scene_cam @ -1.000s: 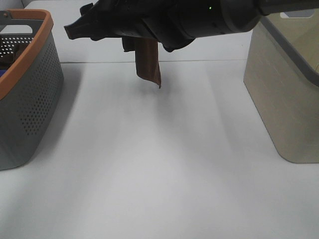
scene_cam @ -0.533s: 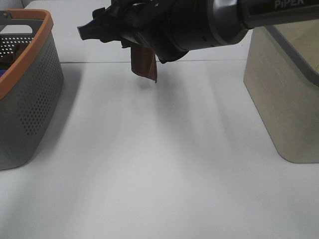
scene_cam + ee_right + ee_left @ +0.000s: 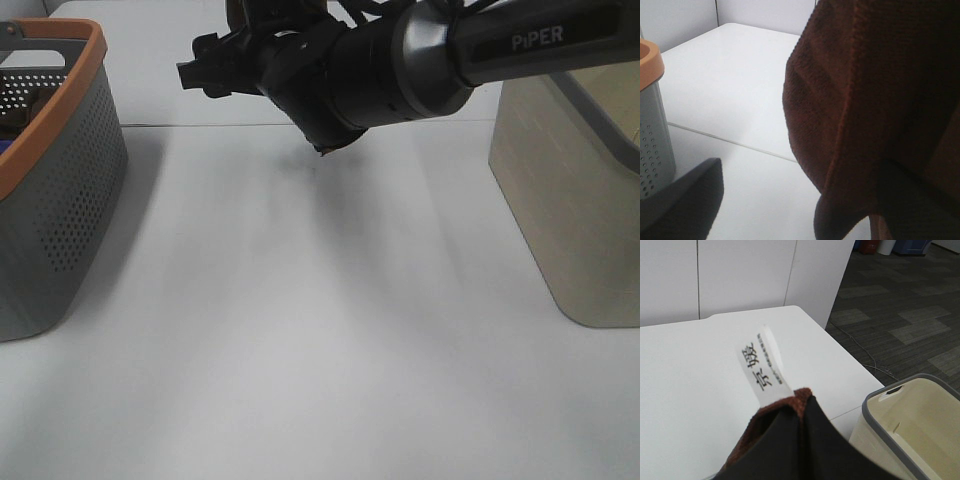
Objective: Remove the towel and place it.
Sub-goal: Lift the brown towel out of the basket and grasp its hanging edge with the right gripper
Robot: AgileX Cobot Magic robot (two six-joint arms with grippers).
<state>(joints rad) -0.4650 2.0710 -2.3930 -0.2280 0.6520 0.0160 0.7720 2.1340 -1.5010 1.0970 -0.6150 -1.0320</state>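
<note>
Left gripper [image 3: 803, 432]: I see fingers pressed together on the brown towel [image 3: 751, 436] beside its white tag [image 3: 765, 367] | right gripper [image 3: 195, 62]: fingers spread, towel hanging loose before them | towel aloft, upper centre of frame, above the white table [image 3: 320, 330]

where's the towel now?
The towel hangs above the table's far middle, between the grey basket and the beige bin, mostly hidden behind the right arm in the high view; the left gripper pinches it near its tag.

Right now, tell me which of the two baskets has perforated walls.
The grey basket with the orange rim, on the left; the beige bin on the right is solid-walled.
</note>
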